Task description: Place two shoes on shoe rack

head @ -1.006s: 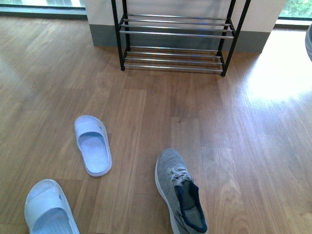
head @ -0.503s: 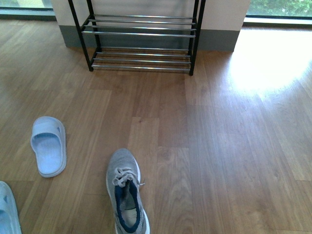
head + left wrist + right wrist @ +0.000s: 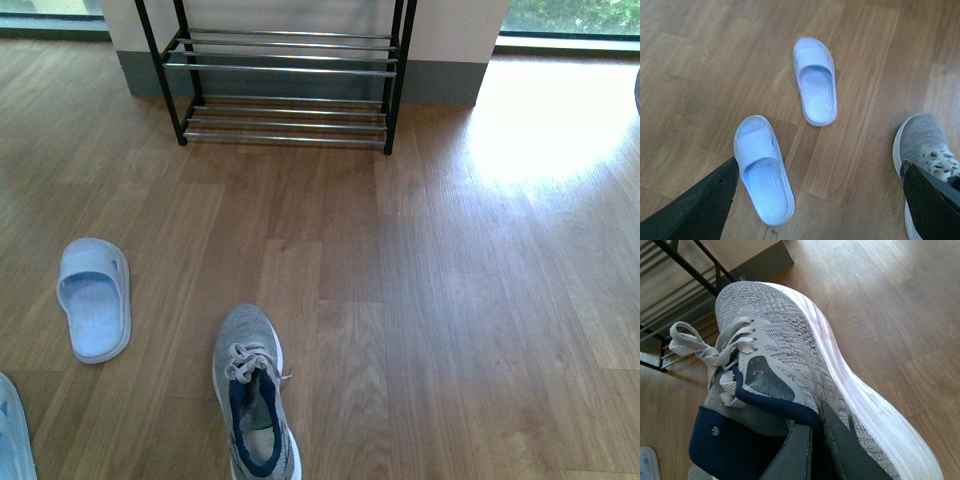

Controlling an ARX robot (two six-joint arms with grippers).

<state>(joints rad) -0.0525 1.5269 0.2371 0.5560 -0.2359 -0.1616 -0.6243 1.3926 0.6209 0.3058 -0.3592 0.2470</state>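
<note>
Your right claw [image 3: 817,440] grips a sneaker [image 3: 790,355] by its collar, short of the rack [image 3: 285,68]; your left claw [image 3: 818,167] hangs open. Next, carry it over the rods and set it level.

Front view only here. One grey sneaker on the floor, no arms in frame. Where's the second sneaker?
Observer: In the right gripper. The right wrist view shows it shut on the second sneaker at the navy collar.
Operator: Left arm?
Observer: The left gripper is open and holds nothing.
Operator: The slipper cut off at my bottom-left edge?
Observer: In the left wrist view the cut-off slipper shows whole, lying sole down, apart from the other slipper.
</note>
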